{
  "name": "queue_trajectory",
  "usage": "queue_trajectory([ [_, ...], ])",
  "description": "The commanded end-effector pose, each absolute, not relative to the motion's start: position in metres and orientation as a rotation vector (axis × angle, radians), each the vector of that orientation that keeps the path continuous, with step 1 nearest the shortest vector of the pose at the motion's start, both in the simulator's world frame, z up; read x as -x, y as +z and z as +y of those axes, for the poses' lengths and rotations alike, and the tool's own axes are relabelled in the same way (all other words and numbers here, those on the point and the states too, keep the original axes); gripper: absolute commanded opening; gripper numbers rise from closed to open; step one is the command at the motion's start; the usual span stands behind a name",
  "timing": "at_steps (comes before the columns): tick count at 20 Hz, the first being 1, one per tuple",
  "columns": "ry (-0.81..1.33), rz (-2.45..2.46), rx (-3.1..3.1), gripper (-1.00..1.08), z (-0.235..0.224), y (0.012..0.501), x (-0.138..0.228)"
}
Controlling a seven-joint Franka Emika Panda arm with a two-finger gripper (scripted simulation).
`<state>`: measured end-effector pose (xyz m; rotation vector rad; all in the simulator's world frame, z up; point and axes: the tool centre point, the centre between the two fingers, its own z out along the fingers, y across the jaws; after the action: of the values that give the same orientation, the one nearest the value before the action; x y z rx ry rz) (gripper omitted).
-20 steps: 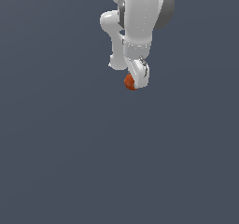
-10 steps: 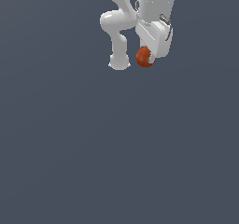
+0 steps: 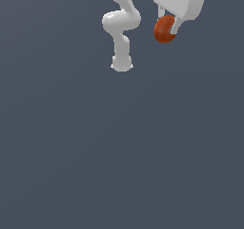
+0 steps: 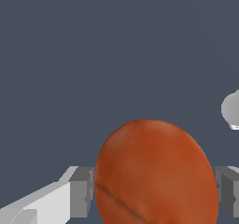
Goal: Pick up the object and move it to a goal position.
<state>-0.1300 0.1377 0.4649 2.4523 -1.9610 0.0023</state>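
The object (image 3: 164, 29) is a small orange-red, egg-shaped ball with a mottled skin. It hangs high above the grey floor, near the top of the exterior view and towards its right. My white gripper (image 3: 168, 28) is shut on it from above. In the wrist view the object (image 4: 156, 174) fills the space between two grey fingertips (image 4: 82, 192), one pressing each side. No goal marker shows in either view.
The arm's white base (image 3: 122, 63) stands on the grey floor at the exterior view's upper middle, with its bent links (image 3: 121, 19) rising above it. The base (image 4: 231, 110) also shows at the wrist view's edge.
The gripper has risen with the object in it and shifted towards the exterior view's right, away from the arm's base. It stays shut on the object.
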Motion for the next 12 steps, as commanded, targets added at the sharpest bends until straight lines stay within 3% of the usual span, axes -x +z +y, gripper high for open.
queue_trajectory([
  [1,0.001,-1.962,-2.453,-1.00,0.145,0.482,0.132],
  [12,0.000,-1.961,-2.454,-1.00,0.158,0.512,0.134],
])
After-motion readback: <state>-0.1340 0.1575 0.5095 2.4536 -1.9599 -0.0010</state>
